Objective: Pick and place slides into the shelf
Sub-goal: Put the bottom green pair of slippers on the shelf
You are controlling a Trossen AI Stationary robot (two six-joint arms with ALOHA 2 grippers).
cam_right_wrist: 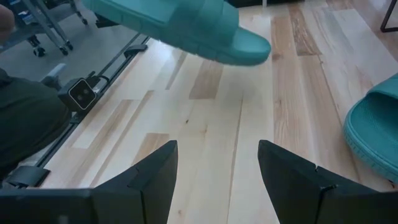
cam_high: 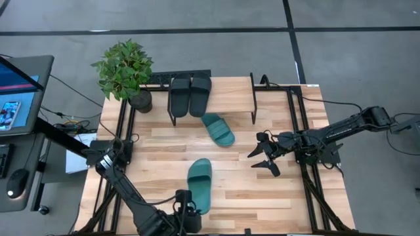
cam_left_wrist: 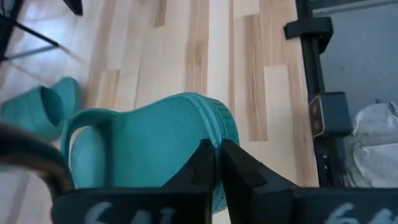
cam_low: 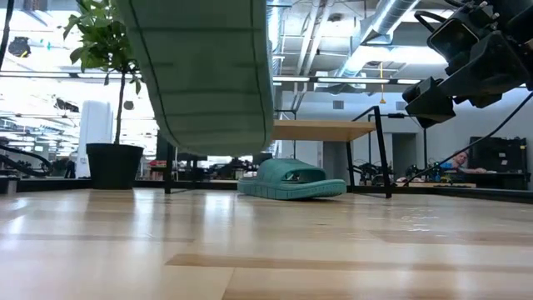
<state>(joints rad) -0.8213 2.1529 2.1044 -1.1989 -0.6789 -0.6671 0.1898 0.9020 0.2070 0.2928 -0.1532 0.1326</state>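
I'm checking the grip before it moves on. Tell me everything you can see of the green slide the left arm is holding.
The teal green slide looks like moulded rubber, with one broad strap and a textured footbed. The left tool is shut on its edge at one end, holding it lifted clear of the wooden table, its sole facing the low camera. Nothing else touches it.

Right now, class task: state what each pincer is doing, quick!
Left pincer: shut on a teal slide, lifted off the table.
Right pincer: open, holding nothing, over the table.
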